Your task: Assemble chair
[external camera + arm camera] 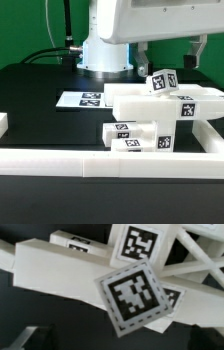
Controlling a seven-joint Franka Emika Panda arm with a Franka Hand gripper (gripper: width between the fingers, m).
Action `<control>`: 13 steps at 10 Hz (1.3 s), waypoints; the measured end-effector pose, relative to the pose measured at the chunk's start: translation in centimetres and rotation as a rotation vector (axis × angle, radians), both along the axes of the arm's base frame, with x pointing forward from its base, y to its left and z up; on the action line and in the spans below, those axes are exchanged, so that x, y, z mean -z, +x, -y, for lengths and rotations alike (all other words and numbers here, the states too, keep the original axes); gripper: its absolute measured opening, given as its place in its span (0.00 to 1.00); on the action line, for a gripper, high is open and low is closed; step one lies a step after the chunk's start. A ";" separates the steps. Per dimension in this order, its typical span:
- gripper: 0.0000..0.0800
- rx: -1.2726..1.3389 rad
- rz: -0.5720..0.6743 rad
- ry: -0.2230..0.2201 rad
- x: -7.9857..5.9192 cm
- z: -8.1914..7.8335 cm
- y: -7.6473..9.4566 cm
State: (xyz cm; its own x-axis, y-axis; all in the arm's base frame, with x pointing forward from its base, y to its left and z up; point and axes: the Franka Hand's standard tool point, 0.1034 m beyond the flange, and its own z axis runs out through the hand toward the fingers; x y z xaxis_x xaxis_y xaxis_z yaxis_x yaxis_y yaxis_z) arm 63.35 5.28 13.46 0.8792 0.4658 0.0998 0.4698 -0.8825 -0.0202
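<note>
Exterior view, matte white blocky chair parts [165, 108], square black-and-white tags [160, 82], black table [40, 85]

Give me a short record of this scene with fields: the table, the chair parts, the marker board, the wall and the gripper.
table: black table, robot base at its far side
chair parts: white tagged chair parts clustered toward the exterior view's right, not yet forming a chair; they fill the wrist view
marker board: marker board lying flat, to the exterior view's left of the parts
border wall: low white border wall along the near edge
gripper: gripper raised above the parts; open or shut unclear
</note>
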 end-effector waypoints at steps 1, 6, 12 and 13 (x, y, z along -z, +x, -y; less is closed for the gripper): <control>0.81 -0.018 0.014 -0.010 0.6 0.2 -0.3; 0.81 -0.018 0.016 -0.015 1.3 0.4 -0.4; 0.35 -0.016 0.027 -0.017 1.5 0.4 -0.2; 0.35 -0.016 0.027 -0.017 1.5 0.4 -0.2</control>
State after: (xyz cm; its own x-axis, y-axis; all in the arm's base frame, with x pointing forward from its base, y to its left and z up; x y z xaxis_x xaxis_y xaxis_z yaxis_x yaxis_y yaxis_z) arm 63.20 4.87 11.91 0.8689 0.4815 0.1150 0.4839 -0.8751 0.0078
